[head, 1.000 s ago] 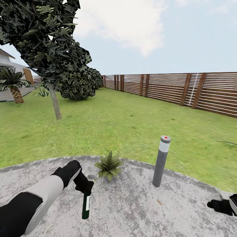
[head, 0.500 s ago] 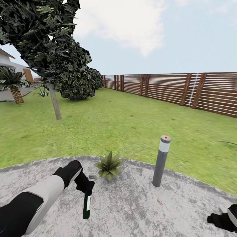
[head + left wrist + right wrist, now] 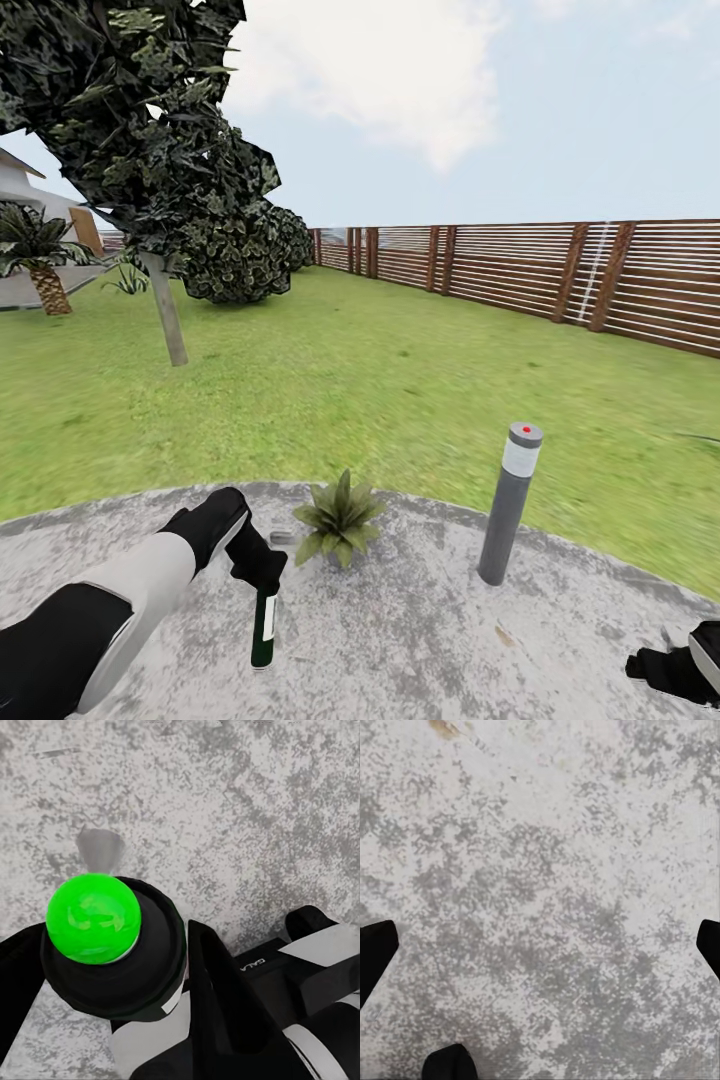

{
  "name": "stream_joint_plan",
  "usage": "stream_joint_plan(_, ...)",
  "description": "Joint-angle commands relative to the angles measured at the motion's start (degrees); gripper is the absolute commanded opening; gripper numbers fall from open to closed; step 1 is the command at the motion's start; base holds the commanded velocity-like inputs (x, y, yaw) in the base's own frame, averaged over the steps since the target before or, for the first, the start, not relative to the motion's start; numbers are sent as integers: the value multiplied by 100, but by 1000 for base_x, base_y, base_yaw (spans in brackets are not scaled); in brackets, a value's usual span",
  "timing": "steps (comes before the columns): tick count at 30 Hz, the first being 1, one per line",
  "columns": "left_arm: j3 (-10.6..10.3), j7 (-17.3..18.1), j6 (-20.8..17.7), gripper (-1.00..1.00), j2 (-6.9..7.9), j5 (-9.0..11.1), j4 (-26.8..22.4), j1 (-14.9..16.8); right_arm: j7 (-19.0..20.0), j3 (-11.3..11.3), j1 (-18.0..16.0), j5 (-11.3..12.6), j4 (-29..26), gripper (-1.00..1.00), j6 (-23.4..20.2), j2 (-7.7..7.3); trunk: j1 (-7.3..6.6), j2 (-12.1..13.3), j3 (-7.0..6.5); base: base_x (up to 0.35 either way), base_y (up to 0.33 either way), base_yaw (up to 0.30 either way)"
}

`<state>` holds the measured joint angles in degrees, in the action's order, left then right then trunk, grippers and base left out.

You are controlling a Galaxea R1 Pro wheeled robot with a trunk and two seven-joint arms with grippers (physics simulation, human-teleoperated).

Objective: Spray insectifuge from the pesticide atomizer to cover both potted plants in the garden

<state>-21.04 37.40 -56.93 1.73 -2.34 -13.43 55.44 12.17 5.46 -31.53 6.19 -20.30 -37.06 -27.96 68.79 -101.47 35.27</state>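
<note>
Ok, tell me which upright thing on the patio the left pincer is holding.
The dark green pesticide atomizer, gripped at its top by the left pincer. The taller grey bollard lamp stands free, untouched.

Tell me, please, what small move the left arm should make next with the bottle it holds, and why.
Probably tilt and swing it toward the potted plant. The left pincer grips the pesticide atomizer by its top, and the bottle hangs upright over the grey patio, beside the plant rather than aimed at its leaves.
</note>
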Motion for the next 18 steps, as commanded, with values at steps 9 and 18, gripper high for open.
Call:
stream_joint_plan(9,-14,39,-12,-100,-82,-29,-20,1,4,25,-2,40,-9,100,-38,1,2,-3,6,321,-9,0)
stream_joint_plan(18,-14,38,-12,-100,-76,-23,-20,1,4,33,-2,45,-25,100,-38,1,2,-3,6,39,-7,-14)
